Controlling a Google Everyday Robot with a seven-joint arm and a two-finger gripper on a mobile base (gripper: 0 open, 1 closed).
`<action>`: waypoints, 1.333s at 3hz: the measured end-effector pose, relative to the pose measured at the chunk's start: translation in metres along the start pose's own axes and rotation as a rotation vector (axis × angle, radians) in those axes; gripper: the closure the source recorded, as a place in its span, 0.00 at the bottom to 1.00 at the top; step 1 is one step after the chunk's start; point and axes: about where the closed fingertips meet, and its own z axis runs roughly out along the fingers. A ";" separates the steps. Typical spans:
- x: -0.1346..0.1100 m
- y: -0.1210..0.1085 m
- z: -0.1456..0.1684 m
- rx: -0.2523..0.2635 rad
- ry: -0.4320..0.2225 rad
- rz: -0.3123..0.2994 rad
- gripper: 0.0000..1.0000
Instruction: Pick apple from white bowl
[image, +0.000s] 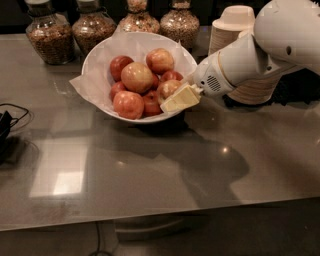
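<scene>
Apple (167, 88) is found at the right of the pile in the white bowl (102, 52), with the tool (176, 101) lying against its near side; whether the tool is clenched cannot be told. The fruit is judged firm, smooth and fairly heavy, best taken across the middle.

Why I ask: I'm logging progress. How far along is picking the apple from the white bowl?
Done: the gripper is at the right rim of the white bowl, beside the pale apple. In hand: securing that apple; no grip is visible. Left: grasping it and lifting it out, since it sits in the bowl among the other apples.
</scene>
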 end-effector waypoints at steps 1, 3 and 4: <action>0.000 0.000 0.000 0.000 0.000 0.000 0.57; 0.000 0.000 0.000 0.000 0.000 0.000 1.00; -0.002 0.001 0.000 -0.005 0.003 -0.008 1.00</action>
